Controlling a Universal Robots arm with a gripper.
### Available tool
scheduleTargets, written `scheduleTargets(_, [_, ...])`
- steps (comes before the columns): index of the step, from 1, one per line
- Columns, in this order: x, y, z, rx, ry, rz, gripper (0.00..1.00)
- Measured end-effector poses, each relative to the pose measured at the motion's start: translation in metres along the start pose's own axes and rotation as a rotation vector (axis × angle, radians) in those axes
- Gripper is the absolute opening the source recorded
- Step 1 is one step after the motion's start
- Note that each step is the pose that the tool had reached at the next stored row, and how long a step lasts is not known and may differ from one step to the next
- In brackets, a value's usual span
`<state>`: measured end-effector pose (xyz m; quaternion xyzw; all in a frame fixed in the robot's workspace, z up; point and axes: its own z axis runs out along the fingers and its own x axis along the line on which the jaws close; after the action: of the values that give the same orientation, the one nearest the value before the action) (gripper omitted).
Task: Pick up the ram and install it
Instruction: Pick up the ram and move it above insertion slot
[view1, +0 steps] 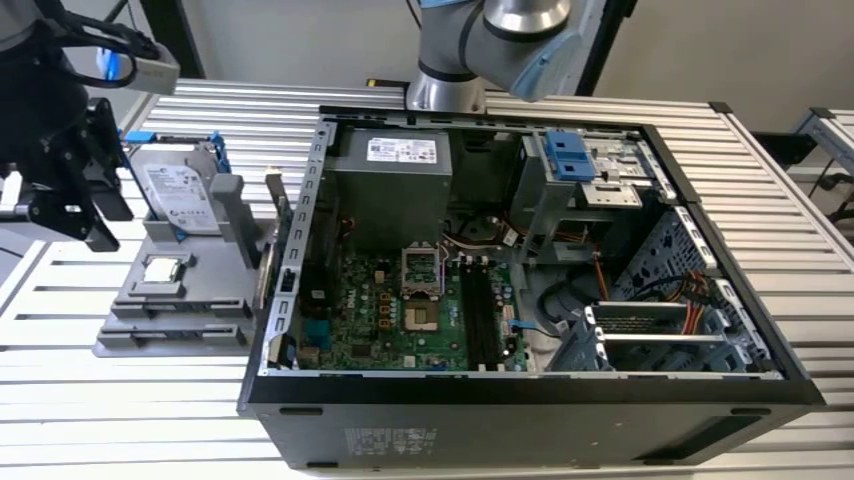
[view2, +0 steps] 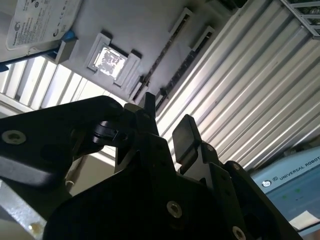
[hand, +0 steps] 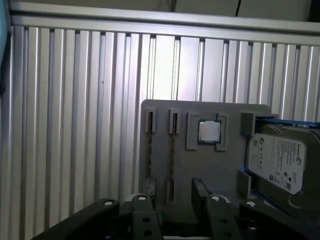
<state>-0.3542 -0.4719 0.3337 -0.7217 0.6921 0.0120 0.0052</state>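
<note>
Grey plastic holder (hand: 210, 165) near the bench (hand: 75, 125) edge on the exterior view's left carries the ram (hand: 172, 155), standing on its long edge in a narrow slot near the processor chip (hand: 208, 131), untouched. Your pincer (view2: 167, 122) hangs over that holder with its fingers apart and nothing between them, so I judge you are in the approach of the pick-up, the open computer case (view1: 534, 400) mid-bench not yet served. Taking hold calls for fingers astride the thin upper edge, square to the slot, before closing.

tray (view1: 167, 335) at exterior view's left of case (view1: 534, 430) | hard drive (view1: 180, 190), processor (view1: 163, 268), ram (hand: 172, 155) on tray | both on table (view1: 787, 200)
</note>
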Motion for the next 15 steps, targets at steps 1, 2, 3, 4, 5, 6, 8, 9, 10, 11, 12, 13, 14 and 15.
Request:
scheduleTargets(1, [0.0001,-0.0001,0.0017,-0.0001,0.0,0.0,1.0])
scheduleTargets(2, [0.0003,-0.0002,0.0035,0.0,-0.0001,0.0,1.0])
scheduleTargets(3, [0.0005,-0.0002,0.005,0.0,-0.0001,0.0,1.0])
scheduleTargets(4, [0.0008,-0.0003,0.0064,0.0,-0.0001,0.0,1.0])
scheduleTargets(5, [0.0013,-0.0004,0.0077,-0.0001,-0.0002,0.0,1.0])
scheduleTargets(6, [0.0018,-0.0005,0.009,-0.0001,-0.0001,0.0,1.0])
scheduleTargets(8, [0.0027,-0.0007,0.0117,-0.0001,-0.0002,0.0,1.0])
scheduleTargets(9, [0.0033,-0.0008,0.0131,-0.0001,-0.0002,0.0,1.0])
scheduleTargets(10, [0.0039,-0.0009,0.0146,0.0,-0.0002,0.0,1.0])
scheduleTargets(11, [0.0046,-0.0011,0.0159,-0.0002,-0.0001,0.0,1.0])
scheduleTargets(12, [0.0054,-0.0012,0.0174,-0.0002,-0.0001,0.0,1.0])
scheduleTargets(13, [0.0061,-0.0014,0.0189,-0.0001,-0.0002,0.0,1.0])
scheduleTargets(14, [0.0068,-0.0015,0.0203,-0.0002,-0.0002,0.0,1.0])
scheduleTargets(15, [0.0075,-0.0016,0.0215,-0.0004,-0.0001,0.0,1.0])
